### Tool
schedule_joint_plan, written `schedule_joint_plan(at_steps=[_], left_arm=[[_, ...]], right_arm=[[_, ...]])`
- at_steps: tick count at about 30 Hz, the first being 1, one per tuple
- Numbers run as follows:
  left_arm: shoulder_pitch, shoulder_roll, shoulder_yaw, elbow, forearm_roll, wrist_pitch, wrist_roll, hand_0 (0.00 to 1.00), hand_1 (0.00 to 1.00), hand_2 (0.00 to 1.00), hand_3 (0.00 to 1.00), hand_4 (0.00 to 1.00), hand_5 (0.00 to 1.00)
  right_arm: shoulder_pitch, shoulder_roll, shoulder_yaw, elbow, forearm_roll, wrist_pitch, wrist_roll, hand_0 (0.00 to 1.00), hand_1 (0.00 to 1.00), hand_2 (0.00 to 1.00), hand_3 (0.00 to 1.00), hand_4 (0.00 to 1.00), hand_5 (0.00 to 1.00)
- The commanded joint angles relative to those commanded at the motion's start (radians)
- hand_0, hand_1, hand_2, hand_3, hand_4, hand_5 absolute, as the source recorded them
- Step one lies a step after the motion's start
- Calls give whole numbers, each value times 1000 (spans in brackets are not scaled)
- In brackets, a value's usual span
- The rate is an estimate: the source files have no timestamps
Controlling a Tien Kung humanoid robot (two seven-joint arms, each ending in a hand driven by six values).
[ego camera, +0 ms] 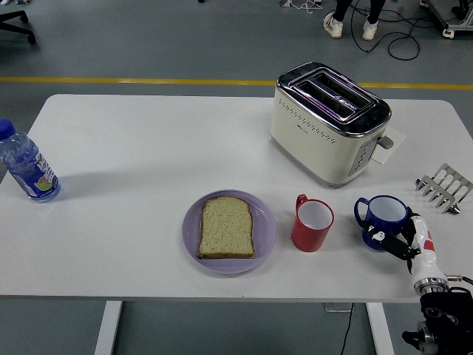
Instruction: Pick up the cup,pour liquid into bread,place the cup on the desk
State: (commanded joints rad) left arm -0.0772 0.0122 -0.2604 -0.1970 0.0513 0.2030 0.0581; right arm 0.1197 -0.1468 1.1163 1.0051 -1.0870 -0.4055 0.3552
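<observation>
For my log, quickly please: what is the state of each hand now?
Left hand: not in view.
Right hand: at the blue cup, fingers touching its side; a closed grasp cannot be told.

Cut off at the left edge: part of the water bottle [26, 164]. Hidden behind the right hand [405, 242]: the near side of the blue cup [384, 217]. Too small to tell: fingers' contact with the cup. Behind the toaster [329, 120]: most of a paper sheet [392, 143].
</observation>
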Motion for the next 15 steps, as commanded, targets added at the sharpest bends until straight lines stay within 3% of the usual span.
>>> schedule_joint_plan(at_steps=[3,4,14,15], left_arm=[[1,0,2,0,0,0,0,633,642,652,505,242,857],[1,0,2,0,0,0,0,633,643,653,505,241,857],[5,-1,10,0,-4,0,0,633,643,653,505,241,856],[6,-1,11,1,-4,0,0,633,642,652,505,241,856]], right_arm=[[-1,0,0,-2,-7,-6,0,522,530,628,708,754,2],[-1,0,0,-2,-8,-6,-1,544,548,660,772,793,2],[-8,0,-1,2,-37,-14,-5,570,562,683,818,804,2],[-9,0,-1,3,-39,-15,-4,667,623,774,909,838,2]])
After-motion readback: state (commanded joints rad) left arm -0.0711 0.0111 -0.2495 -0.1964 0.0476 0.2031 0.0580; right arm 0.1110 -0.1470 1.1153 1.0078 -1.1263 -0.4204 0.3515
